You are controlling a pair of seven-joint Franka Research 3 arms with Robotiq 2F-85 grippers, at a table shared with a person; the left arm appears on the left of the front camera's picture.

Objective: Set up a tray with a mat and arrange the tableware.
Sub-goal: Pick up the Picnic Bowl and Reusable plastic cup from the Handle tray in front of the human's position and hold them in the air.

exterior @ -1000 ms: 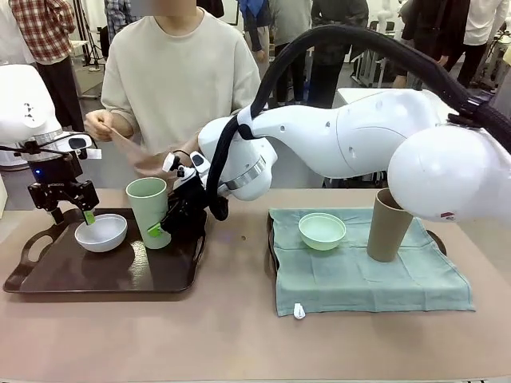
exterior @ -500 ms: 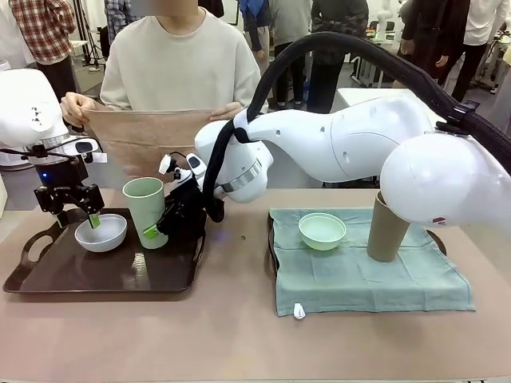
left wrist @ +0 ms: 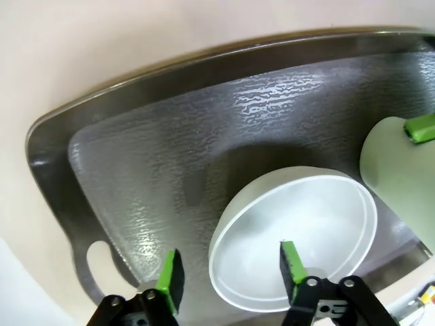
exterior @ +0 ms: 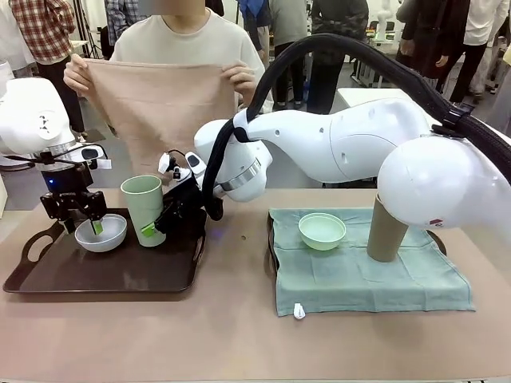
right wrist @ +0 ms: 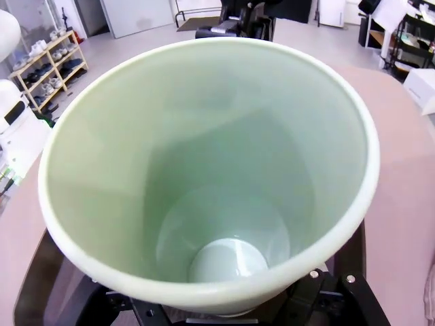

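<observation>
Pale-green tumbler sits clamped in right claw.

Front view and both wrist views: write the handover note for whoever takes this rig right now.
Left hand: open, pads straddling the rim of the small white bowl on the dark tray, no mat.
Right hand: shut on the pale-green tumbler, same tray.
Person holds a tan mat spread out.
Done: other tray has green mat, mint-green bowl, tan-brown tumbler.
Left: likely lift both off, lay the tan mat, set them back.
</observation>
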